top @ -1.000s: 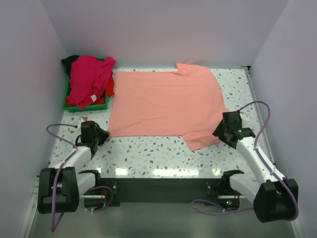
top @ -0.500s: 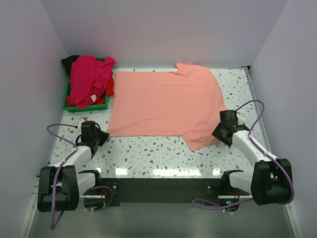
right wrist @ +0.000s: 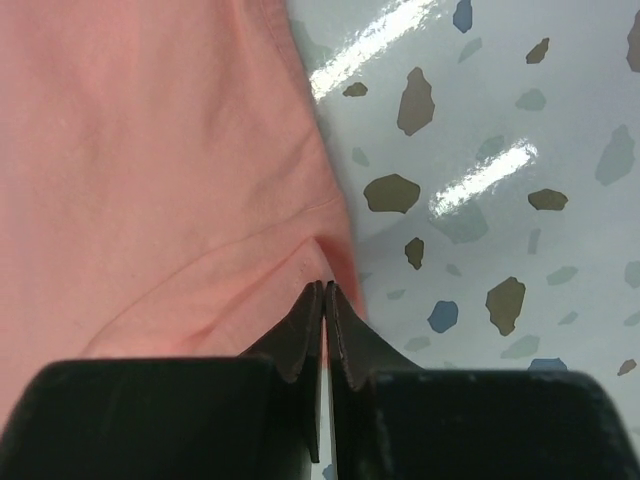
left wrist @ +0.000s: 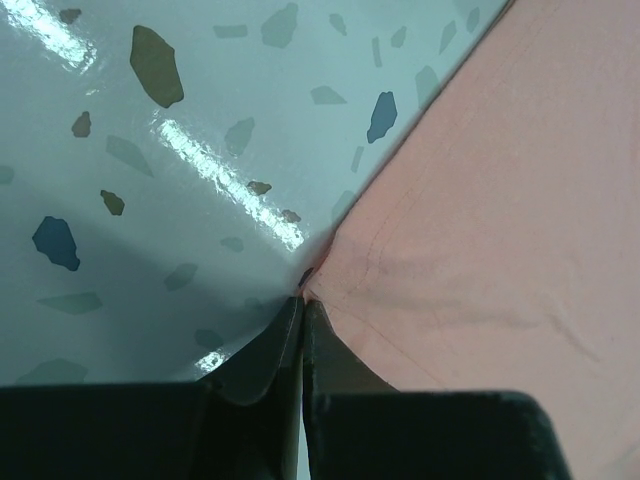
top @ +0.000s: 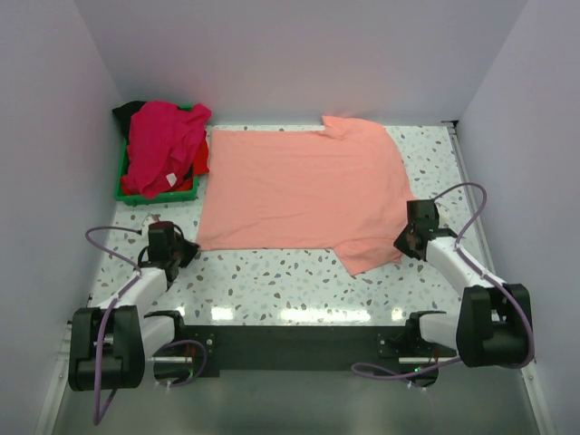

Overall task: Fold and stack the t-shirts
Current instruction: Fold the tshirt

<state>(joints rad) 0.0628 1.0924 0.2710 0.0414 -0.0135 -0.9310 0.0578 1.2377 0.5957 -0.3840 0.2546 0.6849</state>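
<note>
Salmon shirt [top: 304, 195] lies spread flat across the middle of the speckled table [top: 272, 276], smooth over most of its body, with only faint creases. Its neckline is along the right side and one short sleeve juts toward the near right. The hem runs down the left side, straight and tidy.

Left gripper [left wrist: 303, 305] is down low at the near left corner of the shirt. Its jaws are pressed together with no gap, and the very corner of the cloth is nipped at their tips, with a small pucker fanning out from the pinch. Right gripper [right wrist: 324, 292] is down on the sleeve at the near right. Those jaws are squeezed tight as well, a sliver of pink shows between them, and a fold of sleeve edge is drawn up into the tips. Both arms reach in from opposite sides, one at each near corner.

Over at the far left sits the green tray [top: 154, 198], heaped. A magenta shirt [top: 161, 145] is crumpled on top, a red shirt [top: 201, 161] spills over the right rim just beside the salmon hem, and a black shirt [top: 127, 111] peeks out behind
</note>
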